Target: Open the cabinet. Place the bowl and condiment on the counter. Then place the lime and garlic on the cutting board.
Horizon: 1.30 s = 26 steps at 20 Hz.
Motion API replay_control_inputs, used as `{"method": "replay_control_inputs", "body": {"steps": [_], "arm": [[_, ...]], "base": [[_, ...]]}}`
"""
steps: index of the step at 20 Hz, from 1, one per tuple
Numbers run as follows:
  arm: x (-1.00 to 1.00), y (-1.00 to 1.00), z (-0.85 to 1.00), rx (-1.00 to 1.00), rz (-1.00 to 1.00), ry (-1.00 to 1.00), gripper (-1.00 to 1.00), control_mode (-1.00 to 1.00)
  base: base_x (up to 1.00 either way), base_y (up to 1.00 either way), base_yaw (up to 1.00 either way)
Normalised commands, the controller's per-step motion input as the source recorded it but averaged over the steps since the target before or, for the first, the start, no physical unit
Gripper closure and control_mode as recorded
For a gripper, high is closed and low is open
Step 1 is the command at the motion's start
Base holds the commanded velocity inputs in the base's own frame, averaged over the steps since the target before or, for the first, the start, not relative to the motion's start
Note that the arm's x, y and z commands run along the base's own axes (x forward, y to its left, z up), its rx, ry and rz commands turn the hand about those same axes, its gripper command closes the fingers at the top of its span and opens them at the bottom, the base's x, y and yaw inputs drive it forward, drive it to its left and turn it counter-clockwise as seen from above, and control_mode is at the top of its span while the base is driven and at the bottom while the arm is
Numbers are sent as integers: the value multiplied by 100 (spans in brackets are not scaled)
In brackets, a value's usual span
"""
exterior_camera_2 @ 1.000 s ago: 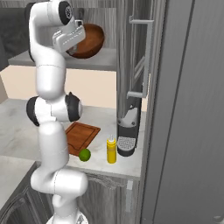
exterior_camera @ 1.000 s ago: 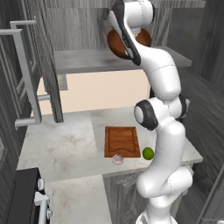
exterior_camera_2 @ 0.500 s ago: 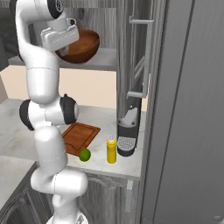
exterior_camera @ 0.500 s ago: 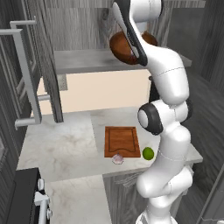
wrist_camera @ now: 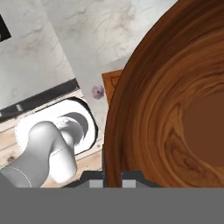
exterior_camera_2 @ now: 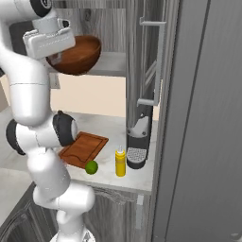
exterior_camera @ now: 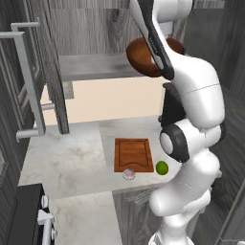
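Observation:
My gripper [exterior_camera_2: 56, 58] is shut on the rim of the dark reddish-brown bowl [exterior_camera_2: 78, 54], holding it in the air in front of the open cabinet [exterior_camera: 50, 72], above the counter [exterior_camera: 72, 158]. In the hand view the bowl [wrist_camera: 175, 109] sits to the right, with the gripper [wrist_camera: 113, 176] clamped on its edge. Below lies the cutting board [exterior_camera: 133, 154] with nothing on it. The garlic [exterior_camera: 128, 173] rests just off its near edge and the lime [exterior_camera: 162, 167] by its near right corner. The yellow condiment [exterior_camera_2: 121, 161] stands on the counter to the right of the lime [exterior_camera_2: 91, 167].
A black coffee machine [exterior_camera_2: 138, 142] stands at the counter's right end beside the condiment. The cabinet's grey shelf [exterior_camera: 91, 67] is behind the bowl. The open left door and its bar handle [exterior_camera: 26, 81] jut out over the counter's left part. A stove edge [exterior_camera: 28, 215] sits low left.
The arm has drawn the bowl away from the shelf and a little lower, towards the robot. The lime, garlic, condiment and board have not moved.

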Motion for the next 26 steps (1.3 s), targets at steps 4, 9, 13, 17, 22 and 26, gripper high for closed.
{"method": "replay_control_inputs", "body": {"steps": [4, 9, 13, 17, 22, 26], "arm": [[-100, 0, -13, 0, -6, -16, 100, -100], [-100, 0, -20, 0, -5, -16, 100, -100], [-100, 6, -8, -1, -4, -18, 100, -100], [-97, 16, -2, -2, -3, -22, 100, -100], [-51, 40, -42, -5, -4, -9, 100, -100], [-3, 34, -49, -1, 0, 0, 100, -100]], "base": [[0, 0, 0], [0, 0, 0], [0, 0, 0], [0, 0, 0], [0, 0, 0], [0, 0, 0]]}}
